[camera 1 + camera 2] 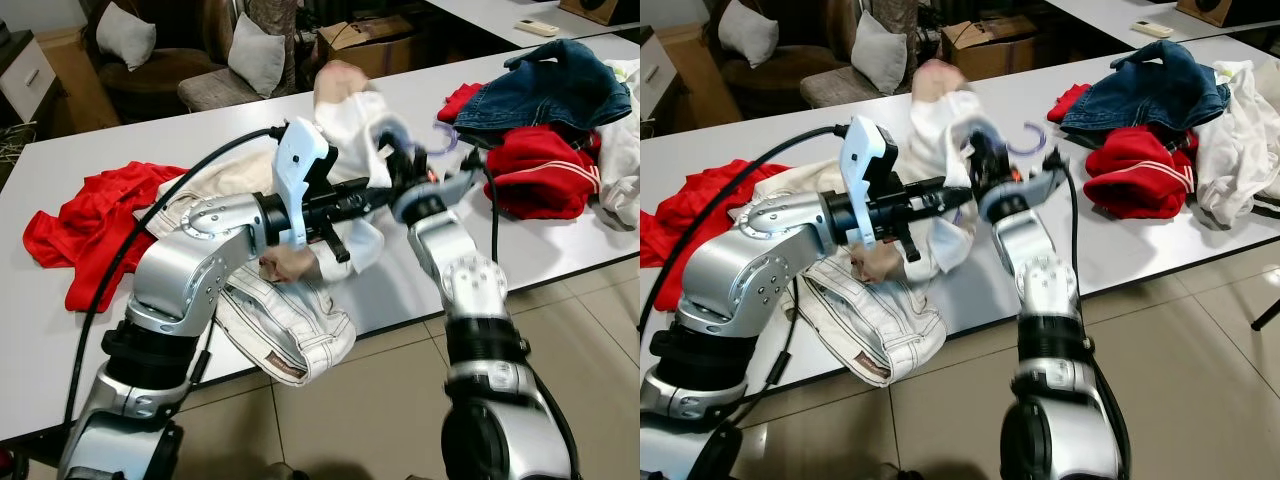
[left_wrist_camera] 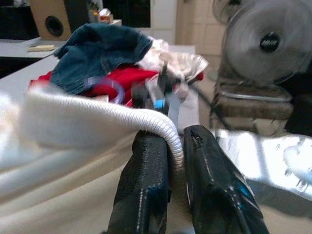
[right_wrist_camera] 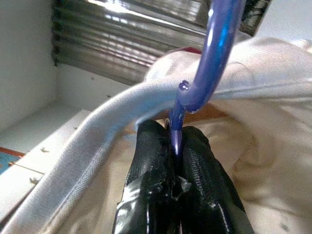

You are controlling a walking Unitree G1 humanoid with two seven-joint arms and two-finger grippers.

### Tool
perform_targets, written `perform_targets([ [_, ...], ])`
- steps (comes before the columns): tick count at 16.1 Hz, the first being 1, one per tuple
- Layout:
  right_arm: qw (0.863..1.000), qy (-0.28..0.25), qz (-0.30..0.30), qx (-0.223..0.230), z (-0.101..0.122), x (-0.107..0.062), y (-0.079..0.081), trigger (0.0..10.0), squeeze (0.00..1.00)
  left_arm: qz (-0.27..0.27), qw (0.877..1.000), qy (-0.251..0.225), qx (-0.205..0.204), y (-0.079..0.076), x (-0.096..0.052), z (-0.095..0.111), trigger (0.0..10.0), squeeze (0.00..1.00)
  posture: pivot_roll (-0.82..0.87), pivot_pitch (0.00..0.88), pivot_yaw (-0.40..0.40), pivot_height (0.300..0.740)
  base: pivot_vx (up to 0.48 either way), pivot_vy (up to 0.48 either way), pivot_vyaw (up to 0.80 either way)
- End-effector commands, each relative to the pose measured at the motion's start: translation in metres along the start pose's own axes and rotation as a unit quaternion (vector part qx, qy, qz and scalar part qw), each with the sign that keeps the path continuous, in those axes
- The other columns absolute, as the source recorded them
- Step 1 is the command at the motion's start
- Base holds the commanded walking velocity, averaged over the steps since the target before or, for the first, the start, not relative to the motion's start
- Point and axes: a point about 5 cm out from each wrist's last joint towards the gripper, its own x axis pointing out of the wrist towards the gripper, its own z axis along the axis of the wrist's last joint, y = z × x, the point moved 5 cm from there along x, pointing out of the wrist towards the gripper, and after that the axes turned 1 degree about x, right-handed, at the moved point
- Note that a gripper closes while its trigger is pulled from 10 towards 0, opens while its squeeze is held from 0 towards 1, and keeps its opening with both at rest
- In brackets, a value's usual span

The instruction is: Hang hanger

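Above the white table (image 1: 90, 330), near the middle of the head view, both arms lift a cream garment (image 1: 345, 130). The left gripper (image 2: 173, 161) is clamped on its ribbed hem (image 2: 122, 119). At two o'clock of it, the right gripper (image 3: 174, 146) pinches the purple hanger (image 3: 214, 44), whose hook (image 1: 445, 138) juts toward the red clothes (image 1: 545, 165).

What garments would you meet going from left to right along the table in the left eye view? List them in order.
Red garment → white jeans → cream top held up by both claws → red jacket with white stripes → white garment at the right edge.
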Motion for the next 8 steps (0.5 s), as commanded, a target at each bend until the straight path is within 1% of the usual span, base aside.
perform_targets([
  [1,0.999,0.01,0.007,0.043,-0.02,-0.004,0.003,10.0,0.0,-0.018,1.0,-0.019,0.005,-0.004,-0.004,0.016,10.0,1.0,-0.09,0.0,0.12,0.74,0.0,0.0,0.0],
  [3,0.999,-0.002,0.001,0.045,-0.013,-0.008,-0.001,10.0,0.0,-0.039,0.999,-0.017,-0.001,-0.01,-0.007,0.018,10.0,1.0,-0.09,0.0,0.122,0.74,0.0,0.0,0.0],
  [4,0.999,-0.014,-0.027,0.028,-0.005,-0.01,-0.01,10.0,0.0,-0.065,0.998,-0.014,-0.003,-0.02,-0.01,0.019,10.0,1.0,-0.09,0.0,0.123,0.74,0.0,0.0,0.0],
  [6,0.999,-0.026,-0.034,0.029,0.004,-0.012,-0.015,10.0,0.0,-0.075,0.997,-0.017,0.011,-0.026,-0.01,0.02,10.0,1.0,-0.08,0.0,0.121,0.74,0.0,0.0,0.0],
  [8,0.998,-0.033,-0.037,0.037,0.009,-0.013,-0.017,10.0,0.0,-0.075,0.997,-0.016,0.009,-0.026,-0.009,0.02,10.0,1.0,-0.08,0.0,0.121,0.74,0.0,0.0,0.0],
])
